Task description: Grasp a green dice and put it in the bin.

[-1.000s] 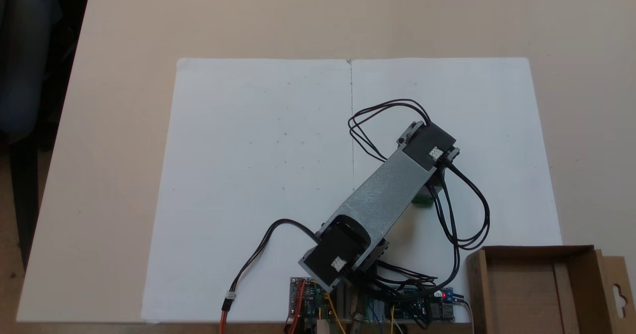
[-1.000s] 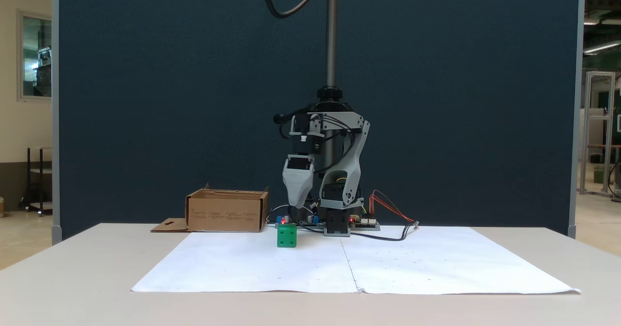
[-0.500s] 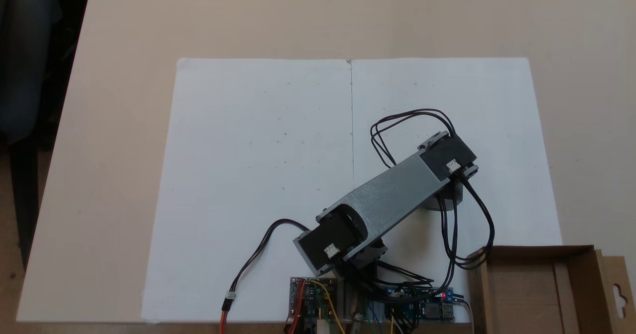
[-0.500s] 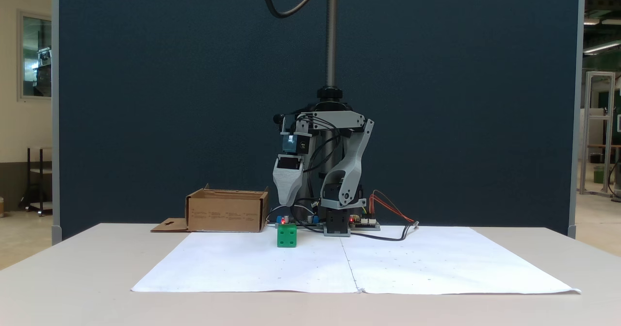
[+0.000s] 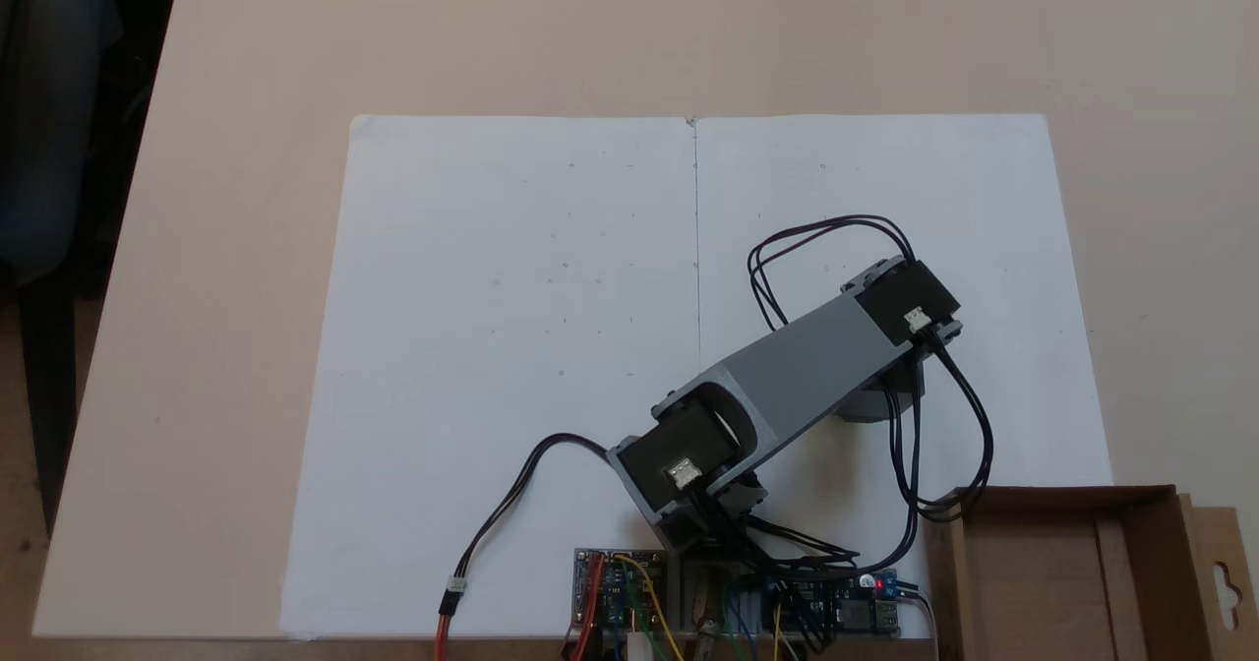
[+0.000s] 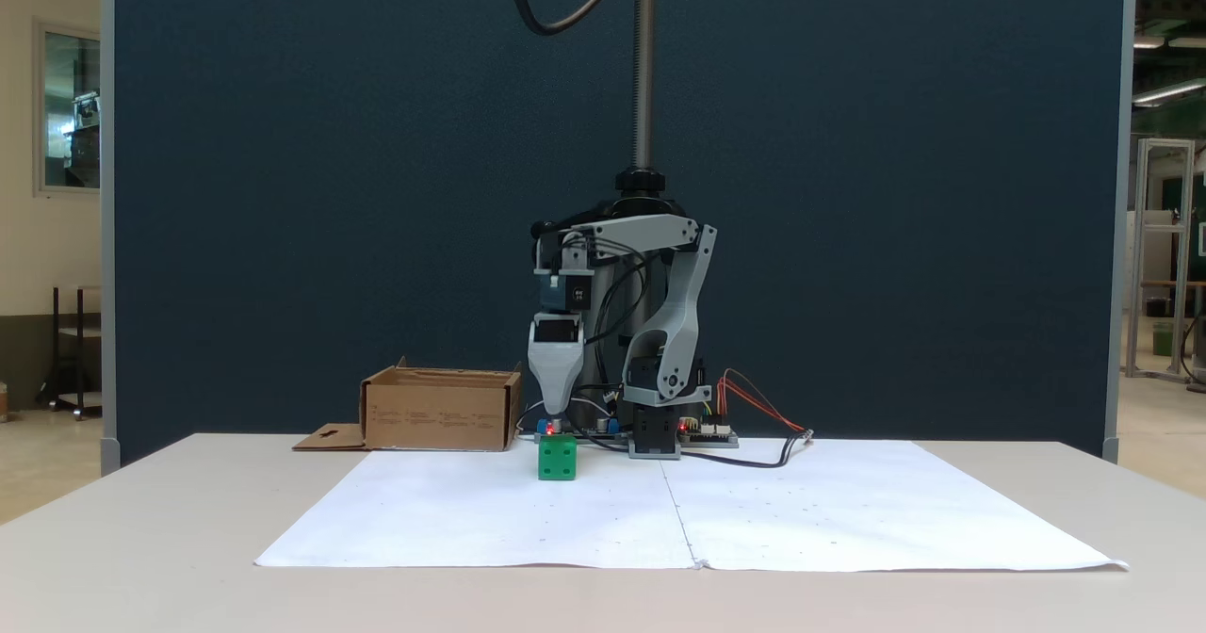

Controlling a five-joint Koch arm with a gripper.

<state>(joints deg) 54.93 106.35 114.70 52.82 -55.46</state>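
The green dice (image 6: 557,457) stands on the white paper, just in front of the arm's base. Directly above it my gripper (image 6: 554,417) points straight down, its tip a small gap over the dice's top face. The jaws line up as one grey taper, so I cannot tell whether they are open or shut. Seen from above, the grey forearm (image 5: 807,371) covers both the dice and the gripper. The bin (image 6: 438,416) is a shallow brown cardboard box left of the arm; from above the bin (image 5: 942,563) sits at the lower right corner, with nothing in the part of its inside that shows.
Two white paper sheets (image 5: 511,346) cover the table's middle. Circuit boards (image 5: 615,592) and loose black cables (image 5: 944,445) lie by the arm's base, close to the bin's wall. A metal post (image 6: 643,58) rises behind the arm before a dark blue partition.
The arm swung toward the bin side and the gripper came down until its tip hangs just over the dice. From above, the forearm now hides the dice. The dice has not moved.
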